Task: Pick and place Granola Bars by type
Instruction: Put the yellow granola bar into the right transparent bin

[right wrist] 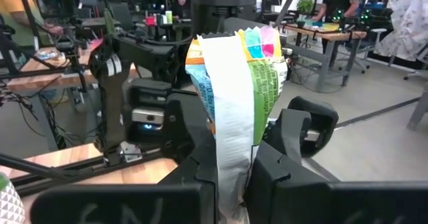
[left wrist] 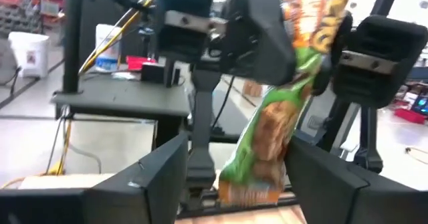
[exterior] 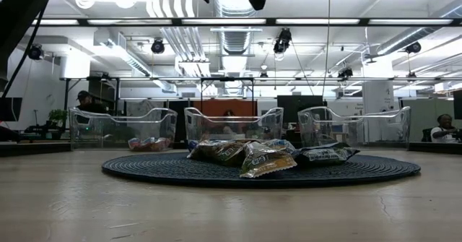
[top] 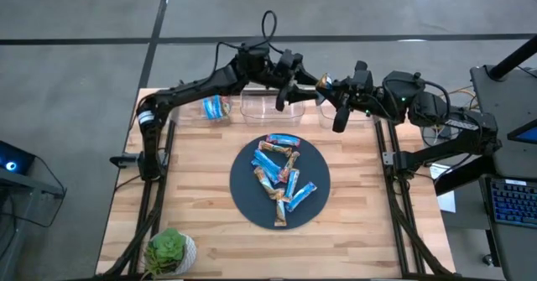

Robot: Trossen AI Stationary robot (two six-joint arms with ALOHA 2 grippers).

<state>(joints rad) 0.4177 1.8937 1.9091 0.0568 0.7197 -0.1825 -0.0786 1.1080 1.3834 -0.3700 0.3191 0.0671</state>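
Note:
My right gripper [top: 331, 86] is shut on a granola bar [top: 323, 81] in a green and orange wrapper, high above the far bins. My left gripper [top: 306, 80] faces it from the table's left. It is open, and its fingers [left wrist: 157, 177] stand on either side of the bar's free end [left wrist: 257, 177] without touching it. Several more bars [top: 281, 176], blue and brown-tan, lie piled on the dark round disc [top: 243, 193] at mid-table. The pile also shows in the low view [exterior: 253, 155]. My right gripper pinches the bar's orange end [left wrist: 314, 10] between its two fingers. The fingers come roughly level from the table's right and lie along the bar. The bar [right wrist: 234, 83] sticks out past the fingertips toward my left gripper, lifted clear of the table and bins.
Three clear bins stand in a row at the far edge: the left one [top: 216, 107] holds blue bars, then the middle one [top: 268, 106] and the right one [top: 357, 113]. A potted plant [top: 170, 252] stands at the near left corner.

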